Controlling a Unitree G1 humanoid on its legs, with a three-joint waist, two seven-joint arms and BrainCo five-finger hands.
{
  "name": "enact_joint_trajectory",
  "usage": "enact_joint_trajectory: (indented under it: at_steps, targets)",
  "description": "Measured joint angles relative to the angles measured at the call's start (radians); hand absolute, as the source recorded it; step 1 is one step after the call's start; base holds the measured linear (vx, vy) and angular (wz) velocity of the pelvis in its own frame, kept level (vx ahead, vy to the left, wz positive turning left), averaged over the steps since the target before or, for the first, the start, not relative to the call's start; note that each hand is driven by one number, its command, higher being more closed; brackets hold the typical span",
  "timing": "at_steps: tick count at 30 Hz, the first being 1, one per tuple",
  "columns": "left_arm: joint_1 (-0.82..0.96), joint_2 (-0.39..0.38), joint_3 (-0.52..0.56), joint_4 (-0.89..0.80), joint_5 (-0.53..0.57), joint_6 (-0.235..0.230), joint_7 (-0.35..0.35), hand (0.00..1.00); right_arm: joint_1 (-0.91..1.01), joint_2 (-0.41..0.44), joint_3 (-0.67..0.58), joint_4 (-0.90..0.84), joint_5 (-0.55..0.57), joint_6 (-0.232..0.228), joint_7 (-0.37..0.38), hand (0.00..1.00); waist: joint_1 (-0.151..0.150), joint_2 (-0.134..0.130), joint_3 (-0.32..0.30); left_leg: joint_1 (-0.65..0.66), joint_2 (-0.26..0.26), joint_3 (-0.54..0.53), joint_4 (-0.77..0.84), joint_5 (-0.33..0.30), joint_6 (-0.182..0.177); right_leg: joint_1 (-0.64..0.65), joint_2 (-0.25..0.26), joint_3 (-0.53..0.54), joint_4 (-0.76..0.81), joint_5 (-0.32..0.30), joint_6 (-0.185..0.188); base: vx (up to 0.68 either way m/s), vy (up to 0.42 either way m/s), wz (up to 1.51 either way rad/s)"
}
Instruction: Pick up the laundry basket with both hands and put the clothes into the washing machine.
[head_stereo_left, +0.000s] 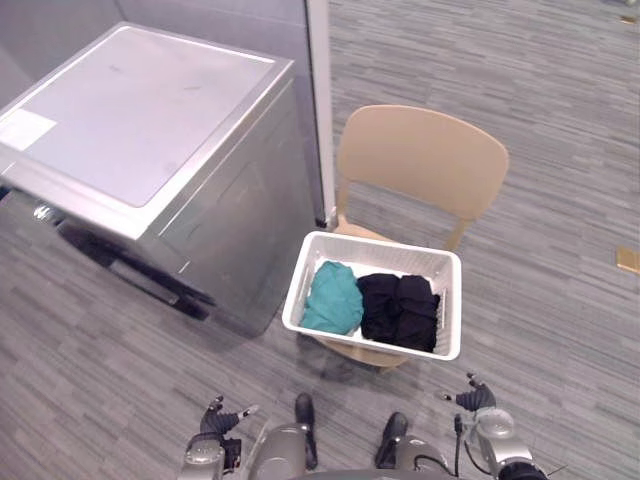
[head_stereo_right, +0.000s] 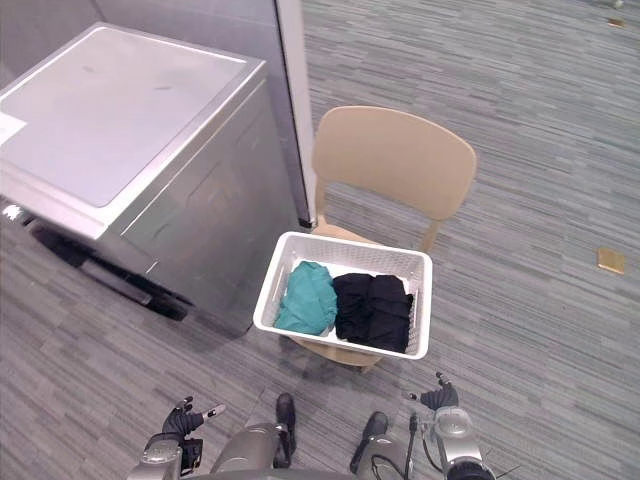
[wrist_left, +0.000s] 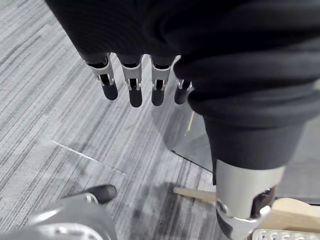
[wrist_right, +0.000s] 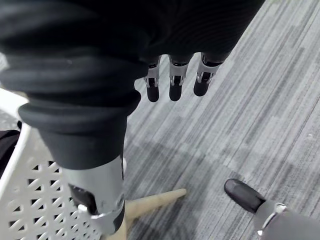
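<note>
A white perforated laundry basket sits on the seat of a tan chair. Inside it lie a teal garment and a black garment, side by side. The silver washing machine stands to the left of the chair, its front facing the lower left. My left hand hangs low at the lower left, and my right hand hangs low at the lower right. Both are short of the basket, with fingers straight and nothing held. The basket's wall shows beside my right thumb.
Grey striped carpet covers the floor all around. A white post rises between the washing machine and the chair. A small brass floor plate lies at the far right. A chair leg shows beneath the basket in the right wrist view.
</note>
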Motion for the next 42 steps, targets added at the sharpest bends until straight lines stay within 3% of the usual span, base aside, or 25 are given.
enact_joint_trajectory:
  at_steps: [1,2,3,4,6,7,8,9,10,11,12,13,14,15,16,19,23,24,25,28,31,36,42]
  targets:
    - [-0.008,-0.001,-0.008,0.0,0.0,-0.004,0.0,0.0,0.005,-0.007,-0.001,0.002,-0.001,0.001,0.0,0.0,-0.006,0.013,-0.008,0.0,0.014,0.004,-0.017,0.021,-0.011,0.004,-0.008,-0.015,-0.002,0.007,0.015,-0.15,0.531,1.07]
    - [-0.02,-0.003,-0.033,-0.001,0.0,-0.01,0.0,0.0,0.01,-0.024,-0.01,0.008,-0.004,0.002,0.001,0.0,-0.013,0.041,-0.024,0.011,0.008,0.004,-0.05,-0.02,-0.095,0.018,-0.017,-0.038,-0.022,0.037,0.053,-0.05,0.407,0.71]
    - [-0.026,0.007,-0.042,-0.004,0.0,-0.012,0.0,0.0,0.009,-0.01,-0.016,0.02,-0.004,0.004,0.001,0.0,-0.019,0.033,-0.02,0.008,-0.002,0.008,-0.056,-0.04,-0.123,0.034,-0.026,-0.04,-0.047,0.054,0.071,-0.07,0.474,0.84]
    - [-0.039,0.035,-0.05,-0.005,0.001,-0.012,0.0,0.0,0.009,0.037,-0.016,0.041,-0.004,0.007,0.006,0.0,-0.018,-0.014,-0.014,-0.01,-0.061,-0.002,-0.033,-0.05,-0.1,0.058,-0.044,-0.009,-0.105,0.071,0.074,-0.04,0.4,0.73]
    - [-0.026,0.057,-0.049,-0.005,0.008,-0.012,-0.001,0.0,0.02,0.086,-0.016,0.056,-0.004,0.013,0.008,0.0,-0.008,-0.049,-0.027,-0.067,-0.098,-0.022,0.093,-0.127,-0.066,0.08,-0.07,0.034,-0.12,0.094,0.072,-0.03,0.369,0.44]
    - [-0.008,0.059,-0.047,-0.005,0.01,-0.011,0.0,0.0,0.01,0.098,-0.014,0.072,-0.003,0.016,0.008,0.0,0.01,-0.039,-0.021,-0.09,-0.095,-0.011,0.198,-0.206,-0.048,0.073,-0.095,0.061,-0.087,0.101,0.077,-0.07,0.417,-0.24]
    - [0.018,0.059,-0.044,-0.004,0.01,-0.008,0.0,0.0,-0.007,0.1,0.002,0.076,-0.003,0.019,0.008,0.0,0.027,-0.034,-0.018,-0.097,-0.095,0.008,0.249,-0.262,-0.031,0.047,-0.125,0.091,-0.037,0.107,0.057,-0.1,0.396,-0.46]
    - [0.027,0.057,-0.047,-0.005,0.01,-0.008,0.0,0.0,-0.015,0.099,0.012,0.074,-0.003,0.02,0.007,0.0,0.035,-0.025,-0.014,-0.095,-0.104,0.018,0.254,-0.274,-0.017,0.018,-0.142,0.108,0.004,0.102,0.001,-0.09,0.338,-0.38]
    - [0.042,0.053,-0.047,-0.009,0.01,-0.008,0.001,0.0,-0.026,0.098,0.032,0.07,-0.003,0.02,0.005,0.0,0.034,-0.015,-0.009,-0.085,-0.122,0.007,0.245,-0.278,-0.002,-0.062,-0.149,0.162,0.138,0.041,-0.131,0.0,0.239,-0.06]
    - [0.044,0.055,-0.047,-0.01,0.01,-0.006,0.003,0.0,-0.029,0.106,0.047,0.07,0.005,0.02,0.005,0.0,0.03,-0.007,0.009,-0.069,-0.135,0.0,0.211,-0.265,0.013,-0.119,-0.087,0.258,0.252,-0.075,-0.057,0.06,0.202,0.07]
    - [0.043,0.056,-0.046,-0.01,0.01,-0.006,0.008,0.0,-0.03,0.109,0.062,0.07,0.007,0.02,0.005,0.0,0.03,-0.007,0.02,-0.053,-0.14,-0.002,0.186,-0.255,0.016,-0.134,-0.029,0.306,0.285,-0.121,-0.031,0.11,0.098,0.19]
    - [0.041,0.055,-0.045,-0.009,0.009,-0.006,0.021,0.0,-0.031,0.113,0.086,0.065,0.01,0.021,0.004,0.0,0.03,-0.016,0.032,-0.02,-0.153,-0.004,0.132,-0.234,0.02,-0.158,0.085,0.356,0.312,-0.19,-0.033,0.11,0.016,0.24]
    - [0.033,0.052,-0.037,-0.005,0.006,-0.006,0.026,0.0,-0.024,0.114,0.107,0.039,0.013,0.02,0.002,0.0,0.031,-0.001,0.054,0.014,-0.158,-0.013,0.086,-0.215,0.014,-0.161,0.196,0.393,0.288,-0.226,-0.06,0.11,-0.016,0.34]
    - [0.032,0.051,-0.034,0.001,0.005,-0.007,0.031,0.0,-0.018,0.114,0.112,0.024,0.015,0.018,0.002,0.0,0.028,0.004,0.058,0.022,-0.164,-0.031,0.065,-0.204,0.01,-0.161,0.246,0.427,0.259,-0.237,-0.087,0.14,-0.032,0.8]
    - [0.026,0.024,-0.031,-0.001,0.016,0.001,0.041,0.0,0.0,0.111,0.123,-0.019,0.014,0.021,-0.004,0.0,0.001,0.011,0.055,0.016,-0.179,-0.076,0.04,-0.178,-0.009,-0.135,0.283,0.492,0.231,-0.232,-0.119,0.13,-0.018,0.77]
    - [0.023,-0.006,-0.042,-0.027,0.028,0.009,0.042,0.0,0.029,0.116,0.195,-0.158,0.035,0.011,-0.016,0.0,-0.008,0.015,0.062,0.004,-0.207,-0.145,0.009,-0.142,-0.024,-0.145,0.274,0.481,0.294,-0.238,-0.123,0.16,-0.042,0.87]
    - [0.031,-0.018,-0.045,-0.108,0.008,-0.01,0.047,0.0,0.026,0.156,0.298,-0.266,0.064,-0.02,0.004,0.0,0.01,-0.004,0.066,0.009,-0.219,-0.223,-0.032,-0.028,-0.032,-0.125,0.238,0.382,0.383,-0.234,-0.129,0.17,-0.128,1.23]
    - [0.037,-0.024,-0.036,-0.126,0.0,-0.012,0.057,0.0,-0.008,0.18,0.349,-0.302,0.065,-0.03,0.005,0.0,0.032,-0.012,0.071,0.001,-0.219,-0.219,-0.032,-0.025,-0.036,-0.144,0.23,0.405,0.324,-0.241,-0.123,0.11,-0.179,1.07]
    - [0.037,-0.023,-0.036,-0.126,-0.003,-0.011,0.061,0.0,-0.016,0.187,0.37,-0.32,0.065,-0.032,0.004,0.0,0.036,-0.02,0.073,-0.007,-0.226,-0.219,-0.03,-0.027,-0.04,-0.133,0.224,0.405,0.303,-0.268,-0.126,0.09,-0.235,0.92]
    - [0.062,-0.082,-0.024,-0.138,-0.013,-0.009,0.068,0.0,-0.122,0.209,0.458,-0.372,0.065,-0.046,0.001,0.0,0.056,0.017,0.103,-0.048,-0.198,-0.214,-0.031,-0.027,-0.043,-0.15,0.237,0.349,0.308,-0.272,-0.144,0.01,-0.133,0.42]
    - [0.094,-0.11,-0.025,-0.163,-0.035,-0.009,0.088,0.0,-0.188,0.236,0.486,-0.428,0.064,-0.048,-0.007,0.0,0.074,0.02,0.12,-0.082,-0.196,-0.201,-0.031,-0.023,-0.05,-0.195,0.23,0.343,0.341,-0.274,-0.144,-0.06,-0.035,0.14]
    - [0.084,-0.107,-0.027,-0.234,-0.056,-0.014,0.113,0.0,-0.333,0.211,0.446,-0.452,0.071,-0.044,-0.061,0.0,0.091,0.021,0.145,-0.168,-0.22,-0.184,-0.032,-0.018,-0.043,-0.282,0.195,0.329,0.356,-0.28,-0.144,-0.12,0.059,0.15]
    - [0.025,-0.081,-0.044,-0.288,-0.139,-0.032,0.149,0.0,-0.558,0.132,0.267,-0.486,0.174,-0.04,-0.188,0.0,0.095,0.021,0.19,-0.245,-0.24,-0.153,-0.066,0.028,-0.021,-0.367,0.156,0.32,0.367,-0.258,-0.131,-0.13,0.038,0.15]
